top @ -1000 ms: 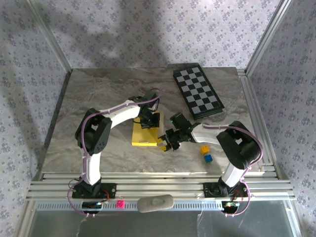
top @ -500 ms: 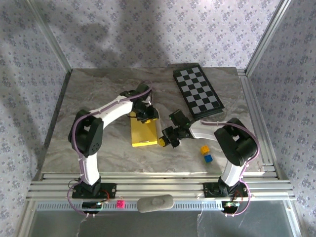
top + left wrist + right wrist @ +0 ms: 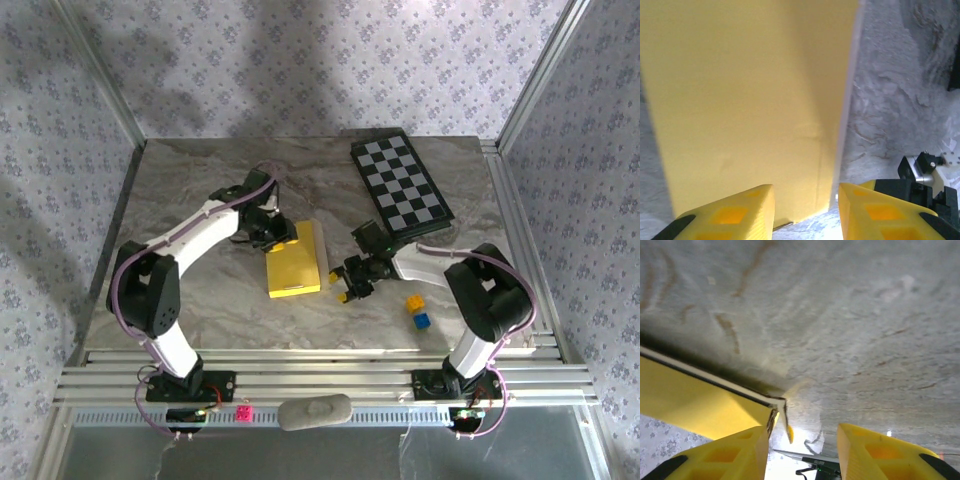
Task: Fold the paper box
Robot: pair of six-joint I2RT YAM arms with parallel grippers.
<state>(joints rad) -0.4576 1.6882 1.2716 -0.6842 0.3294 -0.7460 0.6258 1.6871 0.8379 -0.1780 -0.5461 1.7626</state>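
The paper box (image 3: 295, 260) lies flat on the marble table as a closed yellow slab with a thin pale edge on its right side. My left gripper (image 3: 272, 232) sits at the box's far left corner, jaws open. In the left wrist view the yellow top (image 3: 740, 95) spreads out ahead of the open gripper (image 3: 806, 210), with nothing between the fingers. My right gripper (image 3: 352, 282) is just right of the box, apart from it. In the right wrist view the box's corner (image 3: 705, 405) lies just ahead of the left finger of the open gripper (image 3: 802, 455).
A black-and-white chequered board (image 3: 400, 186) lies at the back right. A small yellow cube (image 3: 414, 301) and a blue cube (image 3: 422, 320) sit right of the right gripper. Metal rails (image 3: 320, 372) run along the near edge. Bare table stretches to the left.
Both grippers have opened. The left gripper has drawn back from over the box to its far left corner. The right gripper has backed slightly right, off the box's edge.
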